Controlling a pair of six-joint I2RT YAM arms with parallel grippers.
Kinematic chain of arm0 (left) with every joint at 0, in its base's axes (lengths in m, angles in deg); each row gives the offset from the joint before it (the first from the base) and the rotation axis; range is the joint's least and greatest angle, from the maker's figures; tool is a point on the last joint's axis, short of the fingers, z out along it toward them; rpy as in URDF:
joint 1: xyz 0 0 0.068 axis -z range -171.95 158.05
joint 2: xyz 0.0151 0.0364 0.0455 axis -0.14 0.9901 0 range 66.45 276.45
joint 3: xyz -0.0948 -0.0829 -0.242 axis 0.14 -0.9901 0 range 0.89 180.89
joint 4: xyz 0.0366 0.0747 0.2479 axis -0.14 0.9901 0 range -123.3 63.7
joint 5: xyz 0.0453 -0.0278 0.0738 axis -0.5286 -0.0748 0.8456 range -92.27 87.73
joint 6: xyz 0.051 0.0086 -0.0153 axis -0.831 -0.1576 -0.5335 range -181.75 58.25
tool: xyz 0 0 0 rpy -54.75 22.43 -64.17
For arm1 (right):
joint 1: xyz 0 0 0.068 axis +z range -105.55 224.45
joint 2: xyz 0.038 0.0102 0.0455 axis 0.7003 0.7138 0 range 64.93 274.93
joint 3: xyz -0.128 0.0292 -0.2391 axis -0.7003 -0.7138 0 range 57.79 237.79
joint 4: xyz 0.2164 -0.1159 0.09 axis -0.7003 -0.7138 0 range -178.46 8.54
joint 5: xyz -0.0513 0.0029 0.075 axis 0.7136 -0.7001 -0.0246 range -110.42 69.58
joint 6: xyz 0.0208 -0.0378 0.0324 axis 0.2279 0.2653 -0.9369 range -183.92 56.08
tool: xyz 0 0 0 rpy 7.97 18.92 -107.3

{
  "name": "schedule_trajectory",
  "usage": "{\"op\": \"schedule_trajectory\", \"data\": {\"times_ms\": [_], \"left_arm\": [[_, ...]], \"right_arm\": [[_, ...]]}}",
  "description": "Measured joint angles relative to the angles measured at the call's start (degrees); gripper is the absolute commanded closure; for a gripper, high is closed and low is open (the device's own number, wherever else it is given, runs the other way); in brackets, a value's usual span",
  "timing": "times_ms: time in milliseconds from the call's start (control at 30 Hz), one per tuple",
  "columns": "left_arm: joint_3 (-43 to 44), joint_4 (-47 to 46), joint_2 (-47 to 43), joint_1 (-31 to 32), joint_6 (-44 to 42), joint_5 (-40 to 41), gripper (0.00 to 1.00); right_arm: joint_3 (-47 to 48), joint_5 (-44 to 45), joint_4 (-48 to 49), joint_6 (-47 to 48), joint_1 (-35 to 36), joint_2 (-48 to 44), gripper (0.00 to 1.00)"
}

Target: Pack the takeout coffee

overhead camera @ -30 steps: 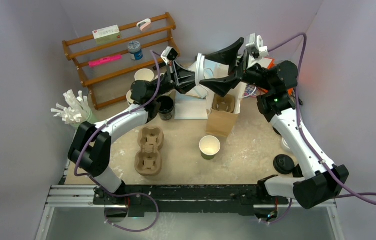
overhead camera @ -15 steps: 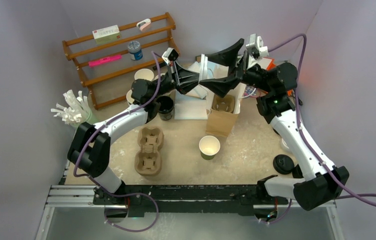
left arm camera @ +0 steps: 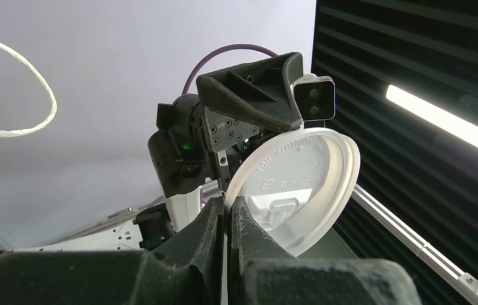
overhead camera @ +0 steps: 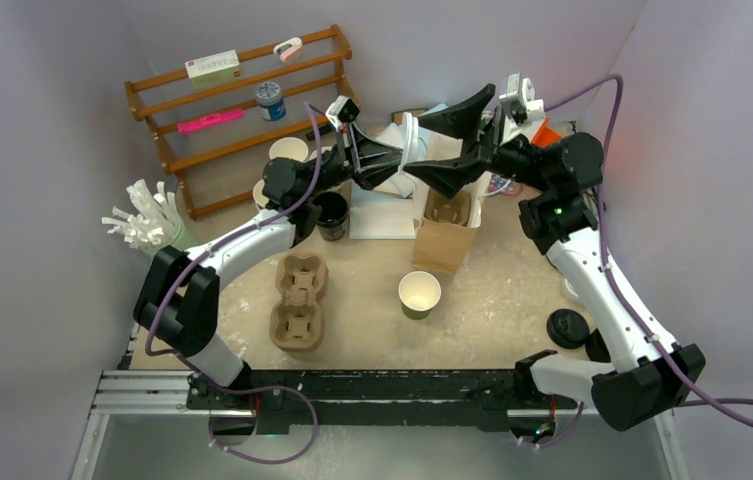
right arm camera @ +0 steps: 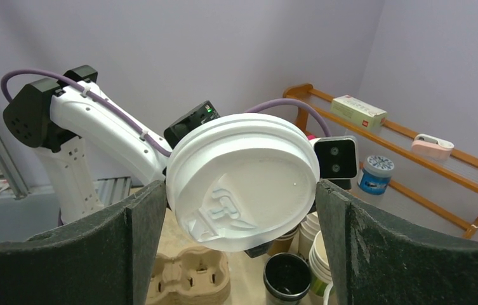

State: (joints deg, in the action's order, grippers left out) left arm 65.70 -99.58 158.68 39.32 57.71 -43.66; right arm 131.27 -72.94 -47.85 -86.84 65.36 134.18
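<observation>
White plastic lid (right arm camera: 242, 171): you hold it by the rim. The left gripper (left arm camera: 226, 211) is pinched tight on the lid's lower edge, so the lid stands on edge, tilted, above the fingertips. The rest of the rim is free.

The right gripper (right arm camera: 241, 186) is spread wide and holds nothing. Its two fingers flank the lid, one on each side of the rim. In the right wrist view the lid nearly fills the space between them, so clearance at both edges is small. Whether either finger touches the rim cannot be told.

In the top view both grippers meet in the air over the far part of the table (overhead camera: 492, 300), just beyond the far left corner of the bag (overhead camera: 442, 245).

The cup (overhead camera: 419, 293) stands upright and uncovered on the table, just in front of the bag on its near side. The tray (overhead camera: 297, 300) lies well apart to the cup's left. Bare table lies between cup and tray, to the cup's right, and between the cup and the near edge.
</observation>
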Motion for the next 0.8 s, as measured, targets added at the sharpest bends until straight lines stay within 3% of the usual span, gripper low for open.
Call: {"op": "schedule_trajectory", "data": {"times_ms": [100,233,800], "left_arm": [[0.0,0.3,-0.1,0.0,0.0,0.0,0.95],[0.0,0.9,-0.3,0.0,0.0,0.0,0.96],[2.6,0.8,-0.4,0.0,0.0,-0.9,0.98]], "right_arm": [[0.0,0.2,-0.1,0.0,0.0,0.0,0.12],[0.0,0.3,-0.2,-0.2,0.0,0.0,0.02],[-0.1,-1.3,0.2,-0.5,0.0,0.2,0.01]]}}
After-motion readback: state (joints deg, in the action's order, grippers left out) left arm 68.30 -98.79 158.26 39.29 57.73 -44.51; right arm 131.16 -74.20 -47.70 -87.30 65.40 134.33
